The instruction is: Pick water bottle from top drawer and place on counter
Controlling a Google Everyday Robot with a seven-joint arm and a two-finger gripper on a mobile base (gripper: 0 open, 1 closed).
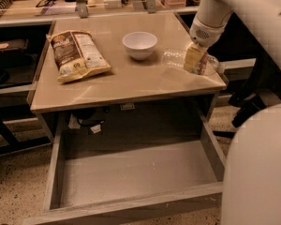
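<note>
The bottle (174,58) lies on its side on the counter (145,81), near the right edge toward the front right corner. The gripper (195,60) comes down over its middle; whether the jaws grip it cannot be told. A bowl (139,44) sits near the middle and a bag (77,55) near the left. The drawer (136,172) stands open below the front edge.

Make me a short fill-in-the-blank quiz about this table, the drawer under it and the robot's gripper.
1. The water bottle lies on its side on the ____.
2. The drawer below the counter stands ____.
3. Between the chip bag and the water bottle stands a white ____.
4. The gripper sits right at the ____, near the counter's edge.
Missing words: counter; open; bowl; water bottle.
</note>
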